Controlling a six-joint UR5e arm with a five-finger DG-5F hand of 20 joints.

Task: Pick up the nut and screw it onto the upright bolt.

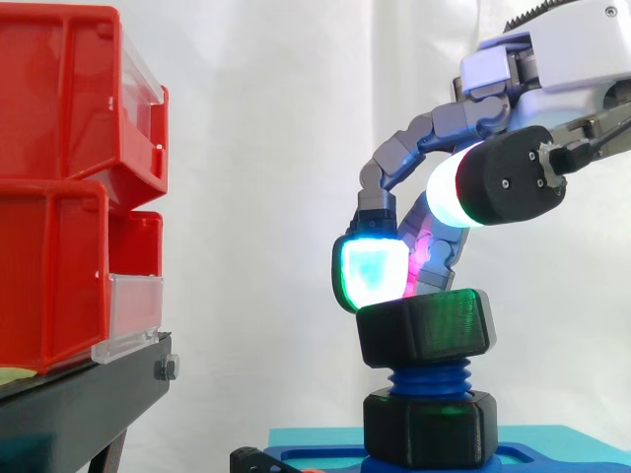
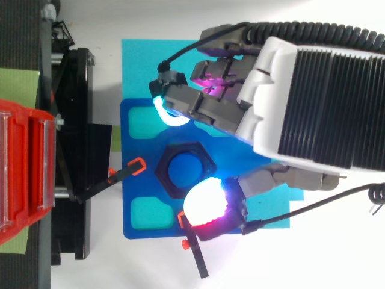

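Nut [image 1: 426, 330]: black, hexagonal and finely ribbed on its faces. It sits slightly tilted at the top of the bolt's thread.
Bolt [image 1: 429, 379]: blue and upright, with coarse rounded threads showing between the nut and the lower hex collar [image 1: 429, 426], which is black.
Hand [image 2: 283, 90]: pale casing with black ribbing, arched over the nut.
Fingers [image 1: 370, 273]: bent and spread wide, not closed round the nut. One cyan-green pad rests at the nut's upper edge.
Thumb [image 2: 204, 205]: its rounded white-to-red pad is raised above the nut's near side.
Plate [image 2: 141, 198]: flat glossy blue, with rounded cut-outs, lying on a cyan mat [image 2: 138, 66].
Clamps [image 2: 120, 174]: thin black bars with orange tips at the plate's edges.
Bins [image 1: 59, 177]: stacked red plastic with clear fronts, on a black stand [image 1: 89, 394].
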